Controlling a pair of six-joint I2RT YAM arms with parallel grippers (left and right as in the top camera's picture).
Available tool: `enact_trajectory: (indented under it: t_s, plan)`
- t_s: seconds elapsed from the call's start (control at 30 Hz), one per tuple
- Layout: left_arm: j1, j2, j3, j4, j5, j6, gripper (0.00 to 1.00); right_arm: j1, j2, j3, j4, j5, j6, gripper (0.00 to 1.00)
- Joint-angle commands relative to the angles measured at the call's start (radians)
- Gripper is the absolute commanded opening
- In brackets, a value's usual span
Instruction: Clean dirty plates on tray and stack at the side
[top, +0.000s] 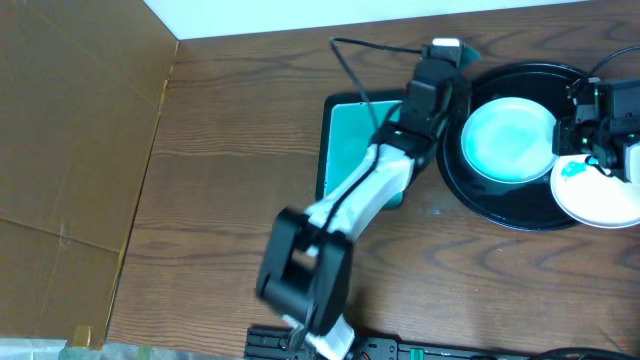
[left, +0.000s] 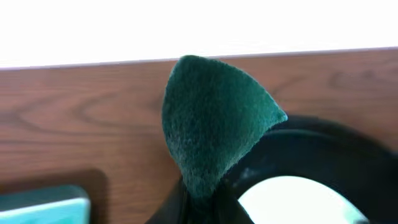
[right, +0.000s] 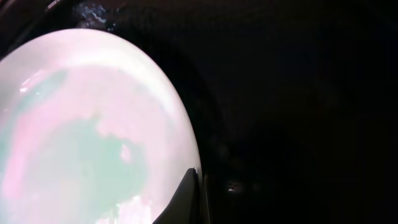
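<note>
Plates (top: 508, 140): two are seen from overhead, each smeared teal; a third is not made out.

Left claw (left: 198, 210) is closed on a dark green scouring pad (left: 214, 121). The pad is pinched at its narrow end, and its free end stands up beyond the fingertips. Just to this claw's right the black tray (left: 323, 155) is met. On it the centre plate (top: 510, 135) lies flat, near the pad but apart from it. Behind the claw, under the arm, a flat teal rectangular object is noted on the wooden table (top: 230, 150).

Right claw (top: 588, 148) is held over the tray's right side. One finger (right: 186, 198) is seen at a plate's rim; whether the jaws are clamped cannot be told. Just beside this claw the edge plate (top: 600, 195) overlaps the tray's rim.

Risks, as judged:
- The pad may fold or be dragged out of the pinch when it is pressed, since so little of it is held.
- The centre plate may skate on the tray if it is scrubbed unsteadied.
- The edge plate may tip off the rim if the hold is slight.

Views:
- The pinch on the pad is shown only by the left wrist.
- The spread of the smear is shown best by the right wrist, though which plate it is cannot be told there.
- The layout of both plates is given only from overhead.
</note>
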Motion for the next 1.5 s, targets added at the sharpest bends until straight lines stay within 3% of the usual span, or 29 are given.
enact_trajectory:
  t_s: [0.0, 0.13, 0.27, 0.4, 0.7, 0.93, 1.47]
  plan:
    - [0.043, -0.08, -0.002, -0.082, -0.109, 0.018, 0.07, 0.019, -0.041, 0.047, -0.018, 0.068, -0.116, 0.01]
    - [0.111, -0.124, -0.002, -0.257, -0.258, 0.017, 0.07, 0.059, -0.093, 0.095, -0.082, 0.235, -0.221, 0.01]
    - [0.187, -0.122, -0.002, -0.425, -0.264, 0.01, 0.07, 0.124, -0.149, 0.125, -0.105, 0.457, -0.356, 0.01]
    - [0.249, -0.122, -0.002, -0.552, -0.264, -0.072, 0.07, 0.209, -0.193, 0.138, -0.074, 0.706, -0.516, 0.01]
    - [0.321, -0.122, -0.002, -0.615, -0.264, -0.126, 0.07, 0.393, -0.219, 0.142, 0.154, 1.107, -0.999, 0.01]
    - [0.324, -0.122, -0.002, -0.625, -0.264, -0.126, 0.07, 0.487, -0.219, 0.142, 0.291, 1.168, -1.213, 0.01]
    - [0.324, -0.122, -0.004, -0.648, -0.264, -0.126, 0.07, 0.536, -0.219, 0.142, 0.341, 1.23, -1.369, 0.01]
